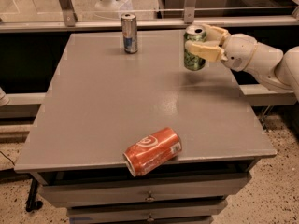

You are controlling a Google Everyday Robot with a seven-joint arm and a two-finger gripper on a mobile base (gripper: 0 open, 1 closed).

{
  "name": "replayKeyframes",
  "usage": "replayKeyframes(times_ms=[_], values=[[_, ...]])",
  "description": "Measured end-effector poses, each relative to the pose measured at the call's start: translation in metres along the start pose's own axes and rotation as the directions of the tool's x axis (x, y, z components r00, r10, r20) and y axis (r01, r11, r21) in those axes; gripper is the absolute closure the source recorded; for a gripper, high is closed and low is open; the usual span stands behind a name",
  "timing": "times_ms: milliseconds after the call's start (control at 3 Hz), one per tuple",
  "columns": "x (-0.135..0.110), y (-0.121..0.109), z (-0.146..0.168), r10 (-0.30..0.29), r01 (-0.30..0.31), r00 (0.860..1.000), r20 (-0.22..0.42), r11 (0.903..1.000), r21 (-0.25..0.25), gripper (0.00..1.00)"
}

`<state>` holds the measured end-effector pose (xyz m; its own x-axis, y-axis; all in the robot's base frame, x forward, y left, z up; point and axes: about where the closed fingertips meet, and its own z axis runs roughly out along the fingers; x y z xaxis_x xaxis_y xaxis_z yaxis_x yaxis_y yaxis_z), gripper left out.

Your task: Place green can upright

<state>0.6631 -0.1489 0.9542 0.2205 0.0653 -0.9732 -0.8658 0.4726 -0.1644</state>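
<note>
The green can [193, 55] is upright at the far right of the grey table [103, 106], with its base above the tabletop. My gripper [197, 38] reaches in from the right and is shut on the can's upper half. One pale finger [205, 51] crosses the can's front. The other finger [216, 32] is behind the can's silver top.
A slim silver-and-blue can [129, 33] stands upright at the far middle of the table. An orange-red can with a white swirl [153, 151] lies on its side at the front edge. A rail [140, 22] runs behind the table. Drawers are below the front edge.
</note>
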Motion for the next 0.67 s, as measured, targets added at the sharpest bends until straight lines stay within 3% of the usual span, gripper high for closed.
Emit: replayKeyframes(times_ms=[333,667], values=[[0.009,0.010,-0.003,-0.091,0.090,0.996,-0.005,0.9945,-0.053,1.00],[0.025,0.017,-0.008,-0.110,0.108,0.994,-0.019,0.9913,-0.075,1.00]])
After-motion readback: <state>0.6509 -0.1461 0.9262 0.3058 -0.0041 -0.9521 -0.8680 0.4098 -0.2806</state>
